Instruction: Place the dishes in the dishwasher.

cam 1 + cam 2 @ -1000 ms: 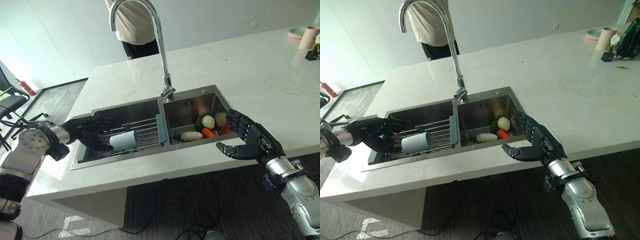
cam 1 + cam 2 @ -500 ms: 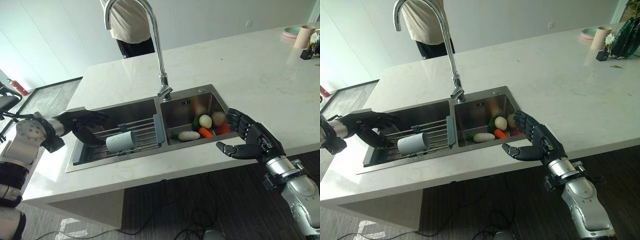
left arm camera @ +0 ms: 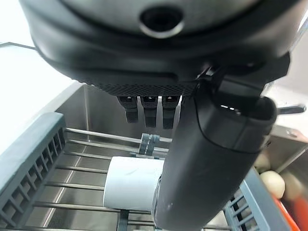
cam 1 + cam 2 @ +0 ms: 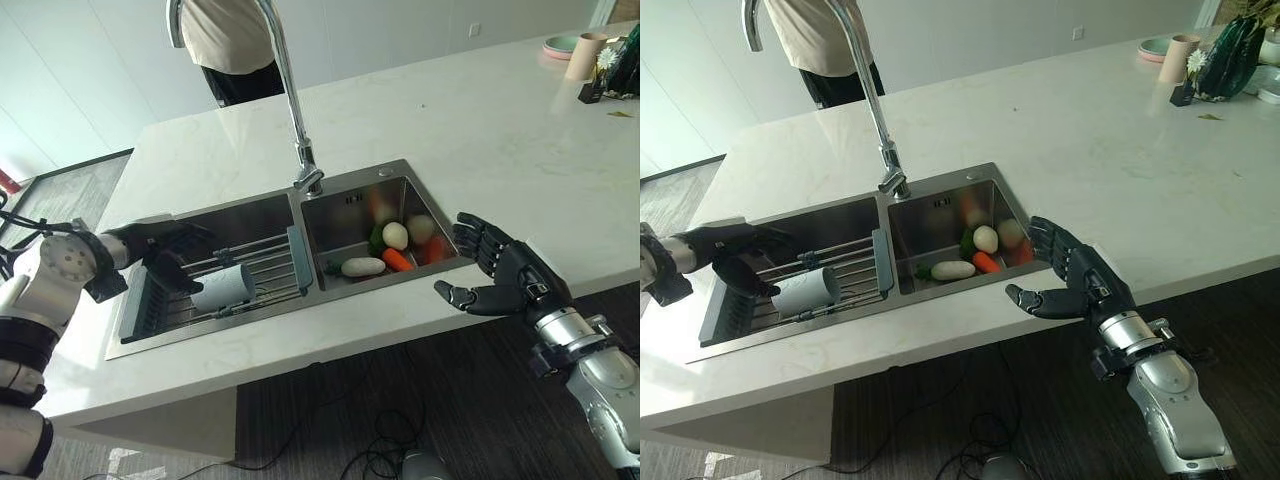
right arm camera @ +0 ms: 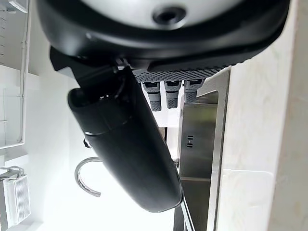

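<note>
Two basins make up a steel sink [image 4: 262,318] set into a pale stone counter [image 4: 470,130]. A tall curved tap [image 4: 290,95] rises from the divider between them. Across the robot's-left basin lies a wire rack [image 4: 250,275] with grey-blue end pieces. On the rack a pale cup [image 4: 222,288] lies on its side, its open end facing the robot's right.

At the left end of that basin, the left hand [image 4: 165,250] hovers over the rack just beside the cup. Its fingers are relaxed and hold nothing; from the wrist view the fingers [image 3: 147,108] point down toward the rack bars, and the thumb [image 3: 211,159] crosses in front of the cup [image 3: 132,185] without gripping it.

The right basin holds vegetables: a white radish [image 4: 361,267], a carrot [image 4: 397,260], a pale round onion [image 4: 396,235], and something green [image 4: 376,240] behind them.

Over the counter's front edge, just right of the sink, the right hand [image 4: 505,280] is spread, palm turned toward the sink, fingers loosely extended and thumb out, grasping nothing.

At the counter's far right corner stand a tan cup [image 4: 583,55], a stack of plates [image 4: 560,45] and a small dark vase of flowers [image 4: 598,85]. A person [image 4: 225,45] in a light top stands behind the counter, beyond the tap.
</note>
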Robot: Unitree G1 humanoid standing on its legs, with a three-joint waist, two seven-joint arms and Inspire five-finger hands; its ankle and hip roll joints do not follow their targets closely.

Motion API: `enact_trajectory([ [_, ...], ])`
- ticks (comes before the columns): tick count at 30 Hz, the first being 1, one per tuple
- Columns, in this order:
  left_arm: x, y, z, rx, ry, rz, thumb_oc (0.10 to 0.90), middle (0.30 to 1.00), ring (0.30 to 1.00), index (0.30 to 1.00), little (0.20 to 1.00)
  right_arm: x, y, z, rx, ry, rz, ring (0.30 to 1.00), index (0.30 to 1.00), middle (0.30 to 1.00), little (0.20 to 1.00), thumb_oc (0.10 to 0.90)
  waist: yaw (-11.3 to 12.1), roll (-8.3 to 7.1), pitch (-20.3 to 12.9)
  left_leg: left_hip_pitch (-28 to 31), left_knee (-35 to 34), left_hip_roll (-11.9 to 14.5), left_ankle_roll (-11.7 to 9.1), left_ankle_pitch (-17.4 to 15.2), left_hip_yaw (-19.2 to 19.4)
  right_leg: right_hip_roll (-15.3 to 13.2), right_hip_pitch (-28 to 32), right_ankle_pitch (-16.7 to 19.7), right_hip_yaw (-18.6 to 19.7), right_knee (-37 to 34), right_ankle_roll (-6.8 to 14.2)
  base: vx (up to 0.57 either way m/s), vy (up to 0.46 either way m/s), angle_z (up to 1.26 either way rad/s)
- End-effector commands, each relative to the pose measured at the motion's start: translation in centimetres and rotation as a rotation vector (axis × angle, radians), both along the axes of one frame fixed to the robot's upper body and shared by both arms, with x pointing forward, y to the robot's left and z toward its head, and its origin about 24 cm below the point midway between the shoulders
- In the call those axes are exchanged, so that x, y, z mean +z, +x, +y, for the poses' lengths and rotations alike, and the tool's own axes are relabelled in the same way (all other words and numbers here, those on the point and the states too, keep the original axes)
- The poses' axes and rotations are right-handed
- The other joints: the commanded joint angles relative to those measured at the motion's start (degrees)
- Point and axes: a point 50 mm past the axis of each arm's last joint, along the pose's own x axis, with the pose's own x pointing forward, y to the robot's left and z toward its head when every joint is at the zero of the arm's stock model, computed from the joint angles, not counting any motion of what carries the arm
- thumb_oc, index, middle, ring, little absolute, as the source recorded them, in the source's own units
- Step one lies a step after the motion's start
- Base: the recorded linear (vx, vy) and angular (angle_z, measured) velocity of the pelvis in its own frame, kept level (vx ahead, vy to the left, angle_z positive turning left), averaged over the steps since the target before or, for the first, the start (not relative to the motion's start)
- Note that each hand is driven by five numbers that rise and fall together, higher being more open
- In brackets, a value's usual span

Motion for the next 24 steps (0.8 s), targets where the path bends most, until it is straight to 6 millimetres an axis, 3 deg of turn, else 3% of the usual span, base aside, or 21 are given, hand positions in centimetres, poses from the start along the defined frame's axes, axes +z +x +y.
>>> enact_trajectory([
  [1, 6.6, 0.3, 0.7, 0.009, 0.062, -0.200, 0.800, 0.900, 0.900, 0.900, 0.900, 6.0, 0.6, 0.6, 0.071, 0.001, -0.315, 0.900, 0.900, 0.900, 0.900, 0.800, -0.5, 0.14, -4.5, -1.3, 9.0, 1.3, -0.5, -10.9, -0.2, -1.7, 6.5, 2.0, 0.2, -7.0, 5.6, 0.01, 0.023, -0.18],
  [24, 3.9, 0.2, 1.9, 0.079, 0.007, -0.073, 0.800, 0.900, 0.900, 0.900, 0.900, 5.9, 0.4, 0.4, 0.073, -0.016, -0.305, 0.900, 0.900, 0.900, 0.900, 0.800, -1.6, -0.05, -4.6, -0.8, 9.0, 1.4, -0.2, -11.2, 0.9, -1.3, 6.3, 2.1, 0.8, -7.0, 5.6, 0.00, 0.002, -0.02],
])
